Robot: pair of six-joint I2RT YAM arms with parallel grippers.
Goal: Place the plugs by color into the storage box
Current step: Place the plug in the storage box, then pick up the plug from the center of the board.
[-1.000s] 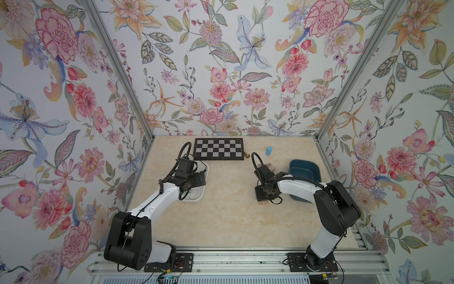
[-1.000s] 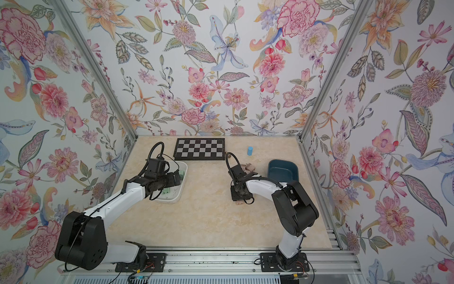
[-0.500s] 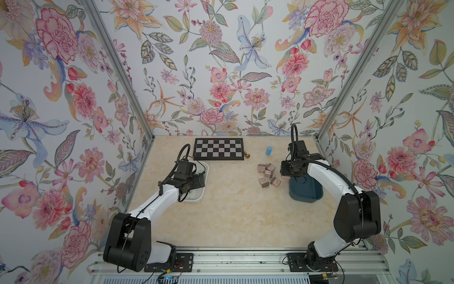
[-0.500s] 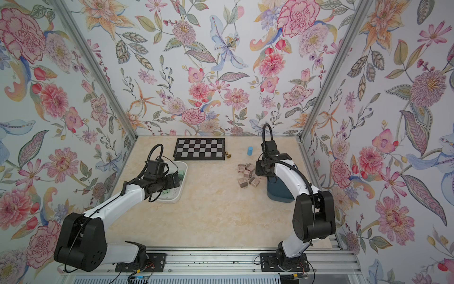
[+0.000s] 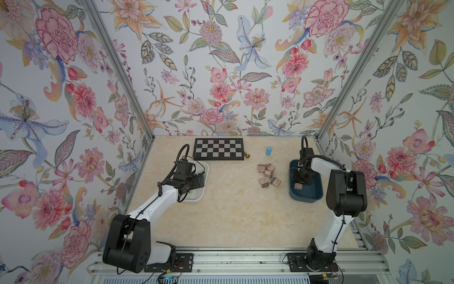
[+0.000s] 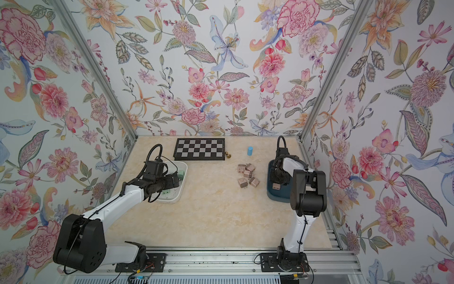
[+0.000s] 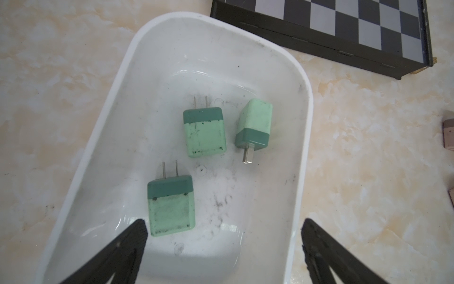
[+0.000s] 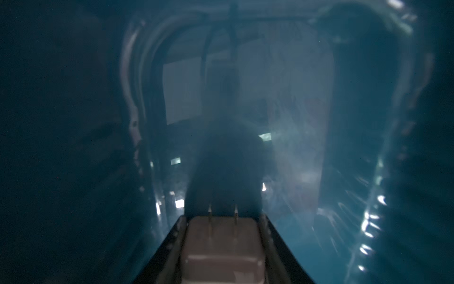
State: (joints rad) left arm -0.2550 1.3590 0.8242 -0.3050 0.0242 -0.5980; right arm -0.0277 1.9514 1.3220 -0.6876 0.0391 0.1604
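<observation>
**Inspector:** Grippers and parts?

**Assessor:** The right gripper (image 8: 223, 217) is clamped on a pink plug (image 8: 222, 246), low inside the blue box (image 5: 317, 194). The left gripper (image 7: 223, 223) is spread empty over the white box (image 7: 304, 123), which holds three green plugs (image 7: 205, 132). Several loose pink plugs (image 5: 267, 174) lie clustered on the desk (image 5: 233, 216).

**Inspector:** Handling?

**Assessor:** Judged light, rigid and smooth. Grip the flat body faces, never the thin prongs.

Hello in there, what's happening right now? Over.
Left gripper open over white tray, three green plugs inside. Right gripper in blue bin, holding pink plug. More pink plugs loose on table, nothing blocking.
</observation>
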